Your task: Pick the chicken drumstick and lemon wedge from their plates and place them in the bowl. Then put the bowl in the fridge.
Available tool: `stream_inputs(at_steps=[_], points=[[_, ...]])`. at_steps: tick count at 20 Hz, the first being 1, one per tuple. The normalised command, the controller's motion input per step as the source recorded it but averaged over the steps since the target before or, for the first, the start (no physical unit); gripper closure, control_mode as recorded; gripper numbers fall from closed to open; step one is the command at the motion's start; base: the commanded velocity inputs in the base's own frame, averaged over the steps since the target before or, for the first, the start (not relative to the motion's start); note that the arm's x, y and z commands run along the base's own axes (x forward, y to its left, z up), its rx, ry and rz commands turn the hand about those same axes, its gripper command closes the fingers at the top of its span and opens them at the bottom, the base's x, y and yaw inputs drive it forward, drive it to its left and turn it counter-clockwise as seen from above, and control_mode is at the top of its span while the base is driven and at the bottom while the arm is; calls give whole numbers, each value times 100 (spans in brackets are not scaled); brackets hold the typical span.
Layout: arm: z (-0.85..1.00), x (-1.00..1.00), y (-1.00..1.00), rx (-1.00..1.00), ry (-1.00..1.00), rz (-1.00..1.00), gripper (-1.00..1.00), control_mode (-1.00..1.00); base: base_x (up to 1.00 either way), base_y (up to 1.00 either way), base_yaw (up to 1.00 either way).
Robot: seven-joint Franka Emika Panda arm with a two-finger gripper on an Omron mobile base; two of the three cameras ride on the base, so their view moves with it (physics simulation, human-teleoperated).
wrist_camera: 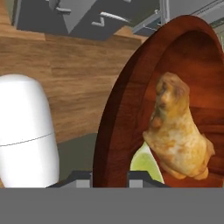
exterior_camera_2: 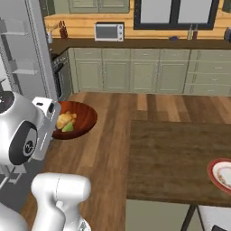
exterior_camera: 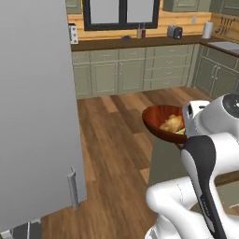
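left base view: the bowl [exterior_camera: 161, 122] hangs in the air right of centre, over the wooden floor [exterior_camera: 114, 140], carried by the arm that rises from the lower right. the chicken drumstick [exterior_camera: 172, 123] lies inside it, with a sliver of the lemon wedge [exterior_camera: 180, 131] at its lower right edge. the grey fridge [exterior_camera: 35, 112] door fills the left side of the frame, its handle low near the bottom left.

right base view: the bowl [exterior_camera_2: 74, 118] sits at centre left, beside the white wrist; the chicken drumstick [exterior_camera_2: 66, 120] and lemon wedge [exterior_camera_2: 68, 127] rest in its left part. the open fridge [exterior_camera_2: 20, 63] shows shelves in the upper left. the dark table [exterior_camera_2: 176, 158] takes the right half, with the red-rimmed plate [exterior_camera_2: 220, 176] at its right edge.

hand view: the gripper [wrist_camera: 110, 180], at the bottom centre, is narrowed onto the bowl [wrist_camera: 127, 109] rim, one finger either side of the wall. the chicken drumstick [wrist_camera: 177, 131] fills the right middle and the lemon wedge [wrist_camera: 144, 164] peeks out just below left of it.

judging from this, both foods are loaded and the step in hand is carrying the bowl to the fridge. to do it well, keep the rim level so nothing slides out, swing slowly towards the shelves, pass clear of the door edge, and release only once the base rests flat on a shelf.
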Motion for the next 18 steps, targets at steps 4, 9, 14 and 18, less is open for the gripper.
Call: stream_inputs(at_steps=[4, 9, 14, 18], points=[[0, 0, 0, 0, 0, 0, 100, 100, 88, 15, 11], [0, 0, 0, 0, 0, 0, 100, 100, 100, 0, 16], [0, 0, 0, 0, 0, 0, 100, 100, 74, 0, 24], [0, 0, 0, 0, 0, 0, 100, 100, 54, 0, 38]])
